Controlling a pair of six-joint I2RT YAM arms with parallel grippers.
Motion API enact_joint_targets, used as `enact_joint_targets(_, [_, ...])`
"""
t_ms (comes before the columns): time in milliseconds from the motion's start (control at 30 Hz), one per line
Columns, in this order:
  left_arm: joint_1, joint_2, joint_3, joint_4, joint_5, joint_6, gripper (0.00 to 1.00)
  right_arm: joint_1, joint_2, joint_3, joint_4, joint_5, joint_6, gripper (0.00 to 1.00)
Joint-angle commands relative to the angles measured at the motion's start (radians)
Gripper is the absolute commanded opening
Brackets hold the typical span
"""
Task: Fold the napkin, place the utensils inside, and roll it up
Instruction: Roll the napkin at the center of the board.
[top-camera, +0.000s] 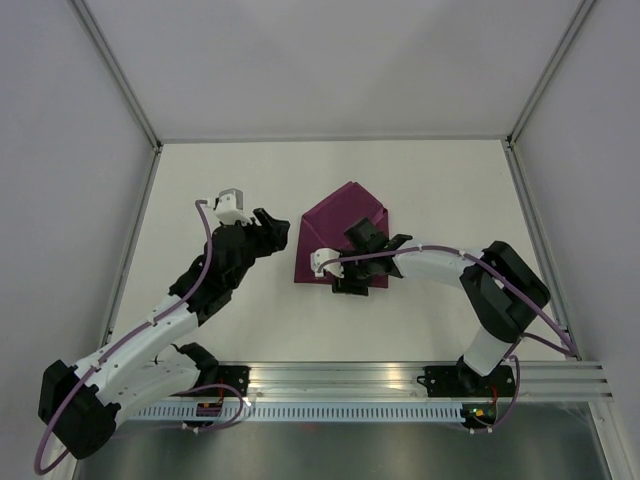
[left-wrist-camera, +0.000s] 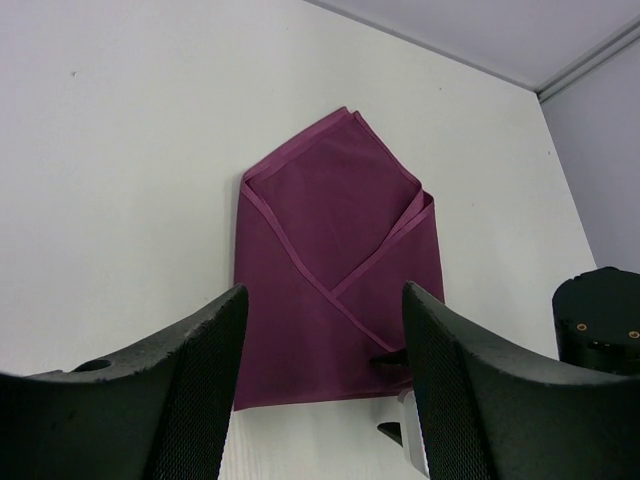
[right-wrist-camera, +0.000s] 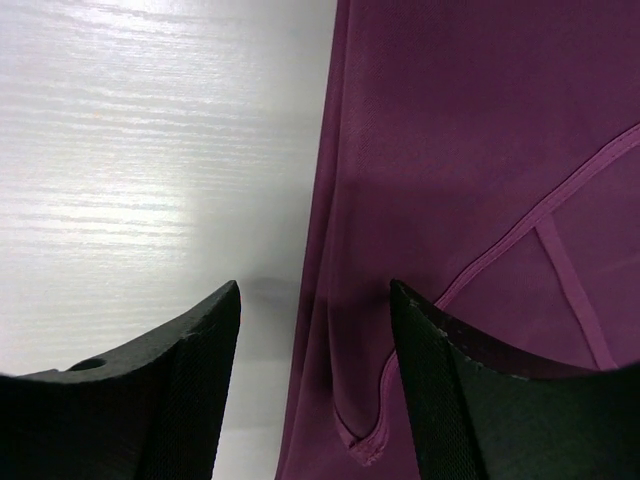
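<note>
From above, the napkin (top-camera: 335, 225) lies folded in an envelope shape on the table (top-camera: 230, 180), its point toward 12 o'clock. The right gripper (top-camera: 352, 272) stands over its 6 o'clock edge. The left gripper (top-camera: 272, 232) waits at the napkin's 9 o'clock side, apart from it. No utensils are visible.

I judge the step is to take this near edge. For a good grip, one finger should slide under the hem before closing, without pushing the folds apart.

In the left wrist view, the left gripper (left-wrist-camera: 322, 295) has its jaws wide and empty. The napkin (left-wrist-camera: 330, 230) lies ahead at 12 o'clock, not touched.

In the right wrist view, the right gripper (right-wrist-camera: 312, 290) is also spread and holds nothing. The napkin (right-wrist-camera: 480, 150) fills the 3 o'clock side, and its edge runs from 12 to 6 between the fingers.
</note>
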Motion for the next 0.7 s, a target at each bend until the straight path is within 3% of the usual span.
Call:
enact_joint_targets(0, [-0.002, -0.013, -0.012, 0.003, -0.023, 0.004, 0.68, 0.008, 0.01, 0.021, 0.089, -0.027, 0.0, 0.67])
enact_joint_targets(667, [-0.002, -0.005, -0.012, 0.0, 0.003, 0.04, 0.68, 0.028, 0.125, 0.109, -0.009, 0.027, -0.026, 0.56])
